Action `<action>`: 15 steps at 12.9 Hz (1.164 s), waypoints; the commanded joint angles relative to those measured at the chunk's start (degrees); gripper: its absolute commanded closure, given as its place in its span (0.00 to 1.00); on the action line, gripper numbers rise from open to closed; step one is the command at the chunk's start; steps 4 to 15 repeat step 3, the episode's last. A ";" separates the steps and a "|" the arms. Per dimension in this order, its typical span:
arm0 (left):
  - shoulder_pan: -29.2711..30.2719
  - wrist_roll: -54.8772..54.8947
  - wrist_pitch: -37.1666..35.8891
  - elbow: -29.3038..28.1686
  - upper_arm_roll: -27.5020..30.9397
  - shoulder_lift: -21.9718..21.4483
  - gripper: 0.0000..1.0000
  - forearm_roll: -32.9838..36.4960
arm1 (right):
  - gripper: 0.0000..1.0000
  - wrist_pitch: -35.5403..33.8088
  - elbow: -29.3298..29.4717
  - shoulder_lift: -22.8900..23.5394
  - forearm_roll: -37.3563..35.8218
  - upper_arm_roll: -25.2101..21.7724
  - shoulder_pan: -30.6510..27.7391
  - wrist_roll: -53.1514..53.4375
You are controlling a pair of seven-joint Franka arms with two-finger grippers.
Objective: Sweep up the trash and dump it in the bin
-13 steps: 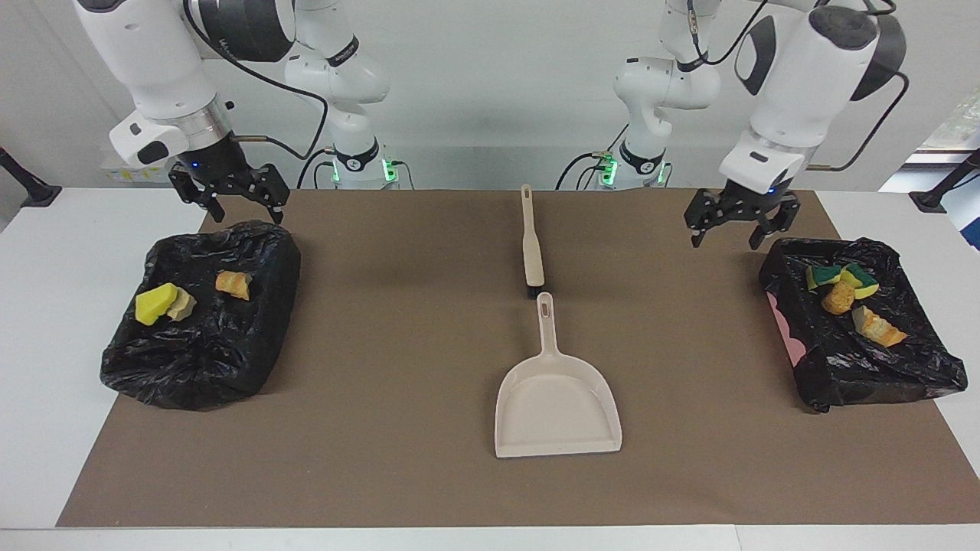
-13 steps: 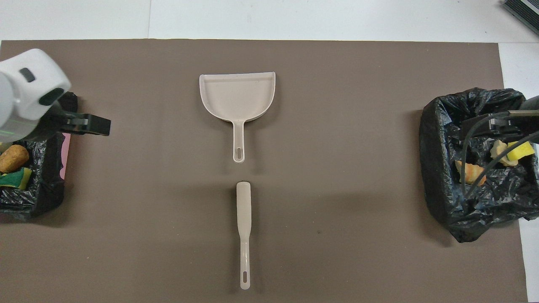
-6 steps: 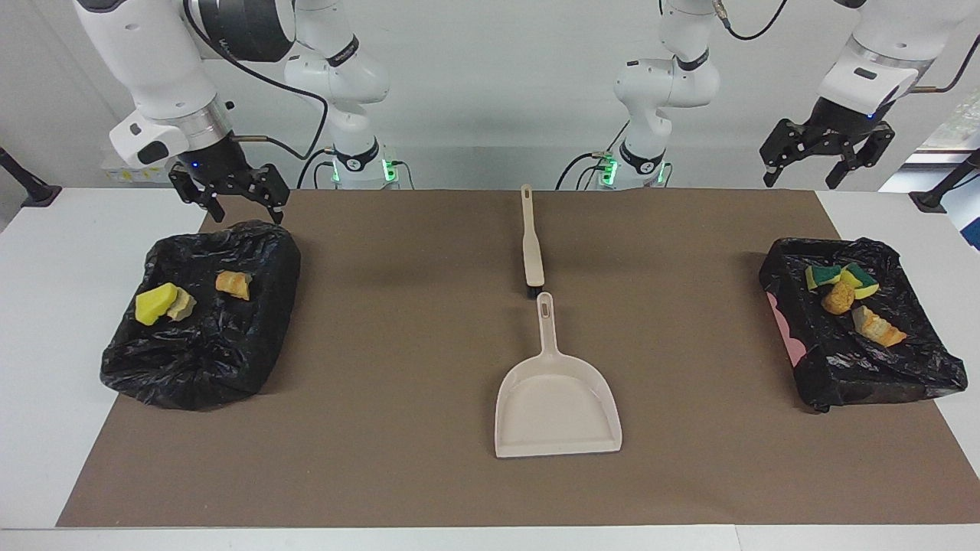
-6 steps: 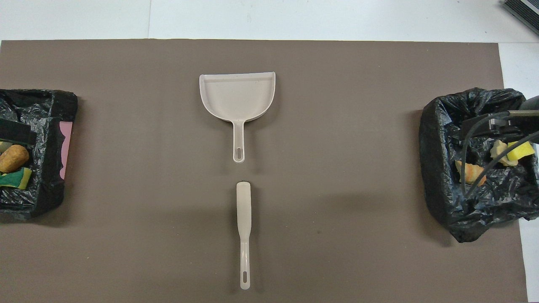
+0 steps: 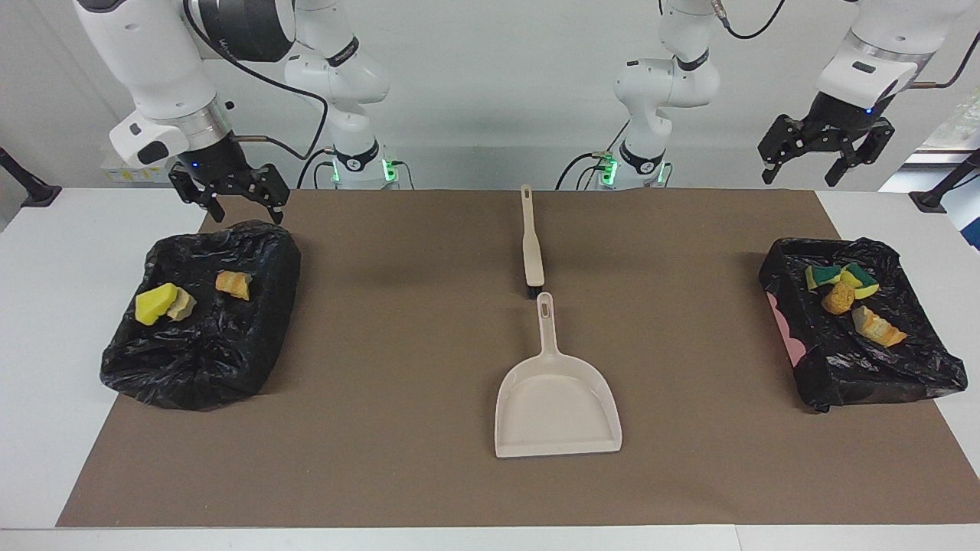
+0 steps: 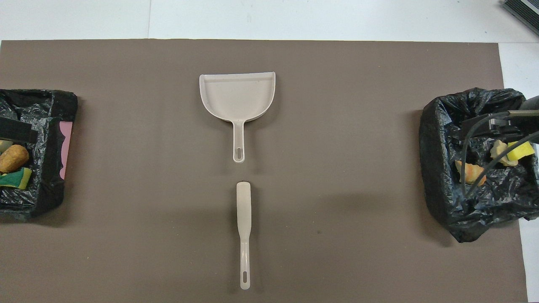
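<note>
Facing view shows what has changed: my left gripper point(image 5: 825, 150) has lifted from just above the bin point(image 5: 903, 375) at its end of the bench point(image 5: 46, 321) and now hangs high over that end, jaws wide and empty. My right gripper point(image 5: 230, 195) stays over the second bin's point(image 5: 191, 367) rim, also wide and empty. All the trash lies in the bins, three chunks point(image 5: 846, 295) in one, four more point(image 5: 180, 300) in the other. Dustpan point(image 5: 556, 405) and brush point(image 5: 531, 249) rest on the brown mat point(image 5: 383, 344); I judge the job done.
</note>
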 commanded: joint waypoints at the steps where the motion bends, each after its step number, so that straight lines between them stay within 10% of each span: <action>1: 0.62 0.07 -1.35 1.39 -0.36 0.50 0.00 -0.01 | 0.00 -0.30 -0.91 -0.91 1.02 -0.23 0.14 0.18; 15: 0.62 0.16 -1.61 1.39 -0.36 0.41 0.00 -0.09 | 0.00 -0.30 -0.91 -0.91 1.02 -0.23 0.14 0.18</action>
